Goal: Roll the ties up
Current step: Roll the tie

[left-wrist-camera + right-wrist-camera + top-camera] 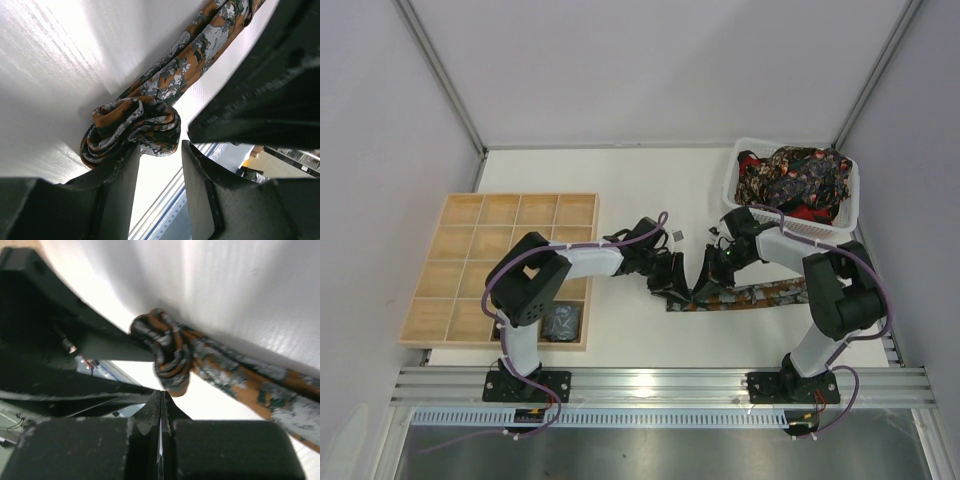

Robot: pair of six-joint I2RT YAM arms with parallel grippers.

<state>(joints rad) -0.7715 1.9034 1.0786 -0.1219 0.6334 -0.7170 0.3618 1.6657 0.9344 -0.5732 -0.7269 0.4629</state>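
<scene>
A brown-orange patterned tie (765, 295) lies flat across the table in front of the right arm. Its left end is wound into a loose coil (132, 127), which also shows in the right wrist view (169, 356). My left gripper (672, 280) is open in the left wrist view (160, 147). Its left fingertip (125, 152) touches the coil's near side and part of the coil is in the gap. My right gripper (706, 283) is shut and empty in the right wrist view (161, 394), tips just short of the coil. The two grippers face each other over the coil.
A white mesh basket (790, 228) at the back right holds several more ties (795, 178). A pale wooden grid tray (470, 260) lies at the left, with one dark coiled tie (561, 322) in its near right cell. A metal rail (660, 382) runs along the near edge.
</scene>
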